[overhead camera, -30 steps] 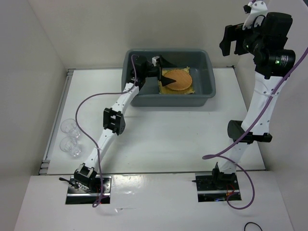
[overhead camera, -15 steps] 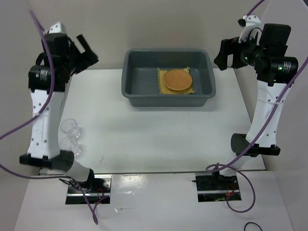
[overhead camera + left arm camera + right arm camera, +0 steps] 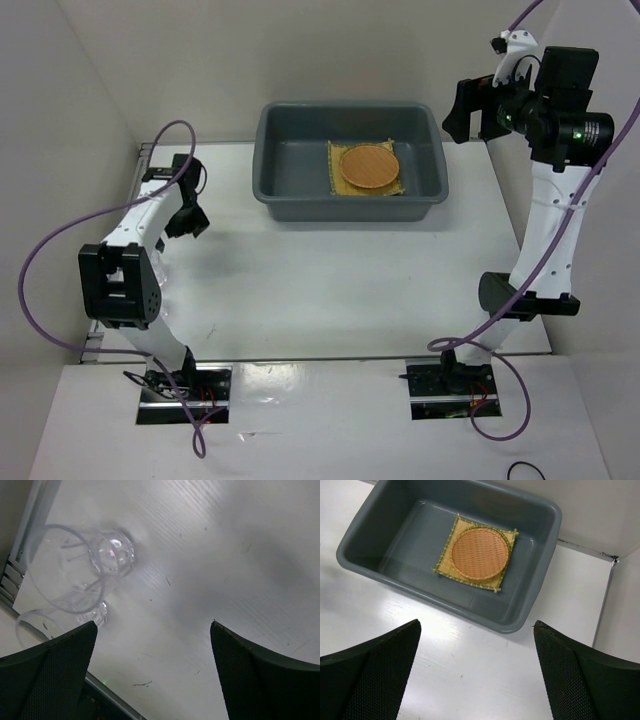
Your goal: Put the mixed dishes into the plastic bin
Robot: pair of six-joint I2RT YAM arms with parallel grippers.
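Clear cups (image 3: 112, 555): two; mat (image 3: 446, 566): one.

**Site:** robotics lab test cell, as I view it through my own cameras.

**Evidence on view:**
- White table (image 3: 340, 285) carrying a grey bin (image 3: 350, 103).
- Plain white panels (image 3: 300, 50) box the table in at the back and on both sides.
- Two arms, left (image 3: 125, 270) and right (image 3: 545, 220), each mounted on a metal plate (image 3: 185, 393) at the near edge.
- Purple cables (image 3: 24, 280) loop loose from the arms.
- Metal rail (image 3: 9, 575) runs along the table's left edge.
- A camera rides on each wrist.
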